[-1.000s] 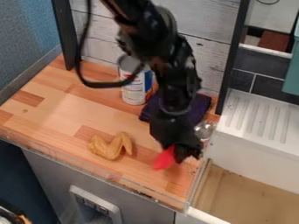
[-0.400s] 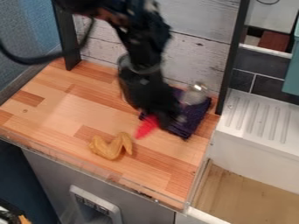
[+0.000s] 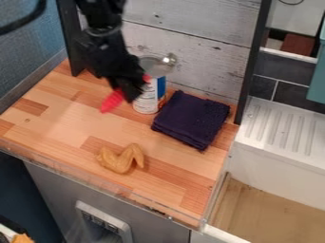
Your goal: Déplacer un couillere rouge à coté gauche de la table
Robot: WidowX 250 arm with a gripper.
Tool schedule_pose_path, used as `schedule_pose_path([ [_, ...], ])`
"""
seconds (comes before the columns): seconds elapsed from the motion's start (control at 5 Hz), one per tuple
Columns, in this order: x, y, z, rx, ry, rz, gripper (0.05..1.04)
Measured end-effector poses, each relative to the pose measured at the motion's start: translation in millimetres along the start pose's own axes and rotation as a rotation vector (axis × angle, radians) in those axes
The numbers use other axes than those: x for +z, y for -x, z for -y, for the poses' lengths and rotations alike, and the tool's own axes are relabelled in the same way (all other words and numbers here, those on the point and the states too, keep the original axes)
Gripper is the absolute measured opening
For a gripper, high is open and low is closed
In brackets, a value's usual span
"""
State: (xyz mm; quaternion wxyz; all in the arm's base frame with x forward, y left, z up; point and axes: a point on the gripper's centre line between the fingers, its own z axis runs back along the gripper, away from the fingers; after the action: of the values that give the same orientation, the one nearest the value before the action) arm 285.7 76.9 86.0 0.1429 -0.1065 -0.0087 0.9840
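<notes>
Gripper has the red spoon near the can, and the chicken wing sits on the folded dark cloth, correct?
Not on the cloth: the camera view shows the chicken wing directly on the wooden tabletop. The gripper does have the red spoon near the can.

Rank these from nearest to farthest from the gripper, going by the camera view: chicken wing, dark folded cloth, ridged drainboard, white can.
1. White can: just right of the gripper in the picture
2. Dark folded cloth: right of the can
3. Chicken wing: below the gripper, toward the counter's front
4. Ridged drainboard: far right, beyond the counter
</notes>
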Motion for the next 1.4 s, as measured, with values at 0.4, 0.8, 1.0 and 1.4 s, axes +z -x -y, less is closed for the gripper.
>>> schedule_pose_path([
  [0.4, -16.8, -8.8, 72.7, 0.047, 0.053, 0.12, 0.389],
  [0.8, -60.7, -15.2, 121.4, 0.074, 0.047, 0.21, 0.389],
  [1.0, -77.1, -14.7, 141.1, 0.057, 0.069, 0.247, 0.389],
  [1.4, -113.2, -21.1, 156.9, 0.062, 0.063, 0.317, 0.389],
])
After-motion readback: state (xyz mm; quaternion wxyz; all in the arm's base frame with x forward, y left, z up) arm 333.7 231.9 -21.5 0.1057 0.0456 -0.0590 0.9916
